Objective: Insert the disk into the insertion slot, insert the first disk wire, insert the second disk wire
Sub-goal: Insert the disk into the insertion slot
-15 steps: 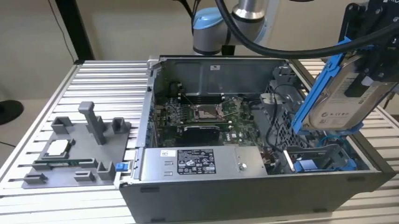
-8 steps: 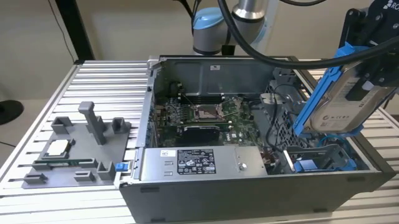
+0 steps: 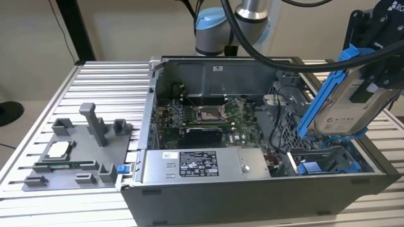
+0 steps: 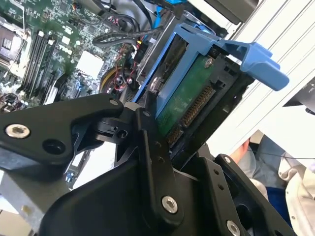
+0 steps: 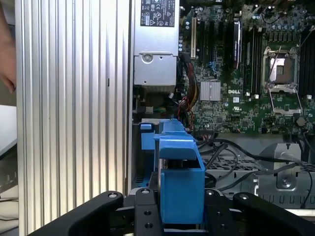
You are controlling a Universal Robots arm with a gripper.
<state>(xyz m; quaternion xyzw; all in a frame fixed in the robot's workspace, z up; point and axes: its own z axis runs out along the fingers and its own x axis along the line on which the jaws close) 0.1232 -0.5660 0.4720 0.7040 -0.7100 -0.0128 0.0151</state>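
Exterior view | one disk clamped in pincer | above one insertion slot

Robotics lab bench, set up as test cell for computer assembly. Open PC case sits on ribbed aluminium table, motherboard bare inside. Robot arm rises just behind case. Gripper clamps disk above case, at exterior view's right. Grey jig plate with posts and slots, loose parts on it, lies beside case at exterior view's left. Plain beige wall and black post behind case.
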